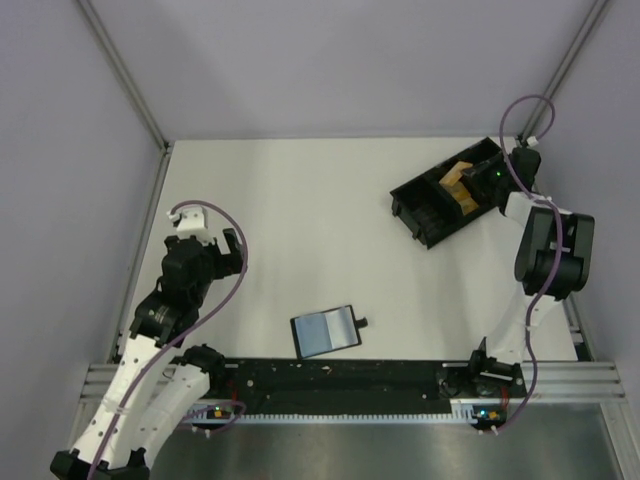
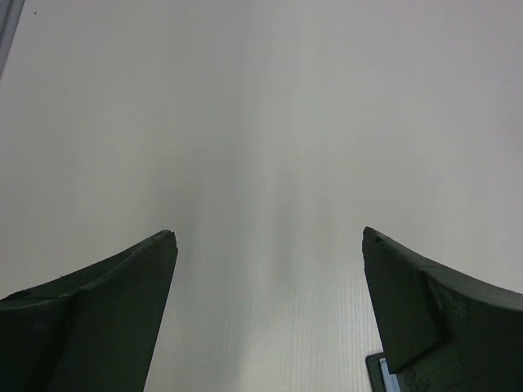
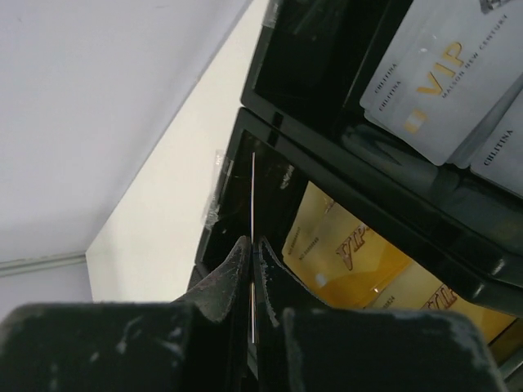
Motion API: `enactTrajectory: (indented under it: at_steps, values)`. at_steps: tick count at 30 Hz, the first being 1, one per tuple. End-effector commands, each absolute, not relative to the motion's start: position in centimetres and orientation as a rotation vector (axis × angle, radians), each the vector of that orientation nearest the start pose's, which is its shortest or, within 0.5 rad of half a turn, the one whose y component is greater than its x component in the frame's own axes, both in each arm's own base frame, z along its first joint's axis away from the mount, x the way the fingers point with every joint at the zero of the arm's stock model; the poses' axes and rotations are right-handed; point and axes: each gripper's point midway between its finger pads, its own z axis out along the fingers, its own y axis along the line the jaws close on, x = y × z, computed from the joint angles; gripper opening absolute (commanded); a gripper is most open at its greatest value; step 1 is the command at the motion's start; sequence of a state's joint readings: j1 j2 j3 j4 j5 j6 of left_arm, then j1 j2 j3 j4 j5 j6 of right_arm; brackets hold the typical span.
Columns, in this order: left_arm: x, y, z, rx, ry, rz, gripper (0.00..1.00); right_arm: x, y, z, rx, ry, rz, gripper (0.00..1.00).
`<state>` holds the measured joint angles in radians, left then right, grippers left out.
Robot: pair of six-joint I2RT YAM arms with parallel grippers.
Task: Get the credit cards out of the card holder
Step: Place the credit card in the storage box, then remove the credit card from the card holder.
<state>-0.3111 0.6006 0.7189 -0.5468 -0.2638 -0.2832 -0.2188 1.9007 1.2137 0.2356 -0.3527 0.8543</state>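
Observation:
The card holder (image 1: 325, 332) lies open on the table near the front edge, blue-grey inside facing up, its black tab to the right. One corner of the card holder (image 2: 377, 371) shows in the left wrist view. My left gripper (image 1: 236, 255) hovers to its left, open and empty (image 2: 270, 237). My right gripper (image 1: 490, 180) is at the black tray (image 1: 440, 215) at the back right. There it (image 3: 252, 242) is shut on a thin credit card (image 3: 252, 196) seen edge-on, over the tray's end compartment. Gold credit cards (image 3: 347, 253) lie in the neighbouring compartment.
Silver VIP cards (image 3: 445, 82) lie in another compartment of the tray. An orange-yellow card (image 1: 458, 185) shows in the tray from above. Metal frame posts and grey walls bound the table on the left, back and right.

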Motion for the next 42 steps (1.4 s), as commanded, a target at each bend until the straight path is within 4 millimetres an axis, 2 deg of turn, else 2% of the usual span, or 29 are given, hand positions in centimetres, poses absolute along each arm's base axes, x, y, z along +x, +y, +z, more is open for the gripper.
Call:
enactTrajectory:
  at_steps: [1, 6, 12, 16, 18, 20, 23, 25, 27, 29, 30, 32, 35, 38, 42]
  values:
    - [24.9, -3.9, 21.8, -0.14, 1.955, -0.105, 0.98, 54.8, -2.4, 14.0, 0.783, 1.877, 0.759, 0.0]
    - [24.9, -3.8, 21.7, -0.142, 1.955, -0.107, 0.98, 55.2, -2.3, 12.9, 0.826, 1.879, 0.766, 0.0]
    - [24.8, -3.8, 21.8, -0.144, 1.949, -0.113, 0.98, 55.4, -1.0, 11.8, 0.845, 1.913, 0.793, 0.01]
    - [24.8, -3.7, 21.9, -0.147, 1.947, -0.111, 0.97, 55.1, -0.8, 11.6, 0.841, 1.949, 0.764, 0.15]
    - [24.7, -3.7, 22.0, -0.147, 1.943, -0.115, 0.97, 54.6, -1.0, 11.7, 0.844, 1.969, 0.728, 0.31]
    - [24.7, -3.8, 22.0, -0.147, 1.941, -0.117, 0.97, 54.0, -1.2, 11.9, 0.83, 1.994, 0.689, 0.4]
    - [24.5, -3.8, 22.1, -0.144, 1.936, -0.124, 0.97, 52.8, -1.8, 13.7, 0.791, 2.008, 0.617, 0.52]
    - [24.4, -3.9, 22.1, -0.143, 1.933, -0.13, 0.97, 51.4, -2.4, 14.5, 0.793, 2.038, 0.545, 0.58]
    - [24.4, -3.9, 22.4, -0.143, 1.922, -0.137, 0.97, 50.0, -2.5, 16.1, 0.763, 2.045, 0.484, 0.63]
    - [24.3, -3.9, 22.5, -0.142, 1.92, -0.142, 0.97, 48.4, -2.2, 18.1, 0.715, 2.042, 0.437, 0.68]
    - [24.3, -3.9, 22.6, -0.143, 1.914, -0.144, 0.96, 47.5, -1.8, 18.4, 0.686, 2.057, 0.411, 0.71]
    - [24.2, -3.9, 22.7, -0.145, 1.909, -0.149, 0.96, 45.8, -0.3, 20.1, 0.61, 2.05, 0.39, 0.75]
    - [24.0, -3.8, 22.9, -0.153, 1.896, -0.147, 0.96, 42.9, 3.0, 21.5, 0.471, 2.067, 0.366, 0.8]
    - [23.9, -3.5, 23.0, -0.167, 1.886, -0.141, 0.97, 39.6, 8.6, 22.2, 0.262, 2.093, 0.388, 0.82]
    - [23.9, -3.3, 23.1, -0.176, 1.879, -0.137, 0.96, 34.1, 16.4, 21.7, -0.031, 2.125, 0.477, 0.82]
